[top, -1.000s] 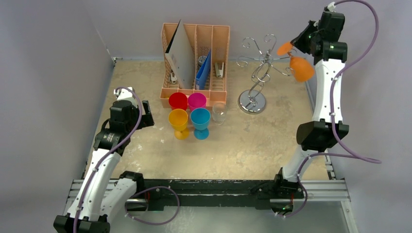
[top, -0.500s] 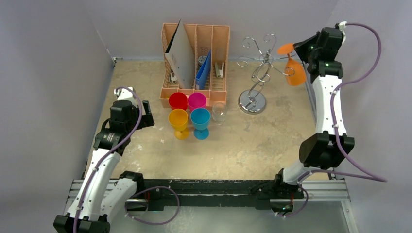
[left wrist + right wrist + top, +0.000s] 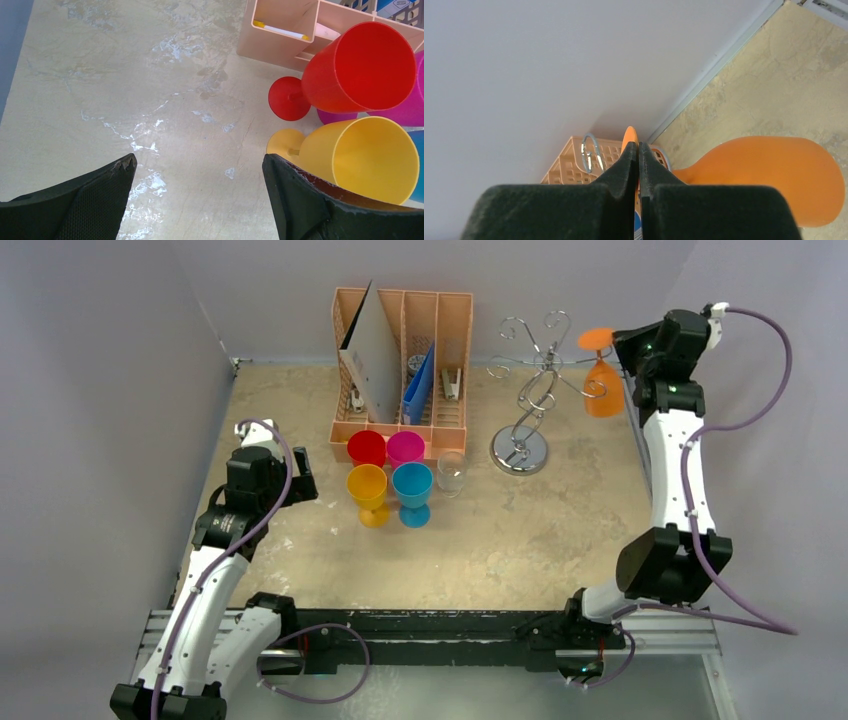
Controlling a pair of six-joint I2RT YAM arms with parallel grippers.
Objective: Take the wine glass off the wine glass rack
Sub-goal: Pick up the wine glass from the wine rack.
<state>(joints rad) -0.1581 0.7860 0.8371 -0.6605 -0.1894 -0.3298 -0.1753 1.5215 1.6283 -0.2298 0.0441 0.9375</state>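
Observation:
An orange wine glass [image 3: 604,392] hangs bowl down at the right-hand arm tip of the silver wire wine glass rack [image 3: 535,390]; whether it touches the wire I cannot tell. My right gripper [image 3: 622,343] is shut on the glass's round foot [image 3: 596,337]. In the right wrist view the foot's thin orange edge [image 3: 629,136] sticks out between the closed fingers, the bowl [image 3: 769,175] fills the right side, and one rack loop [image 3: 589,150] shows. My left gripper [image 3: 298,478] [image 3: 197,170] stands open and well above bare table, holding nothing.
A peach slotted organiser [image 3: 402,360] stands at the back. In front of it stand red [image 3: 366,448], pink [image 3: 405,447], yellow [image 3: 367,490] and blue [image 3: 412,490] goblets and a small clear glass [image 3: 451,472]. The rack's disc base [image 3: 519,451] is right of them. Walls close in left, right and behind.
The right wrist has swung round and a little sideways, turning the orange glass from a tilt to hanging nearly straight, bowl down. The left arm has not moved.

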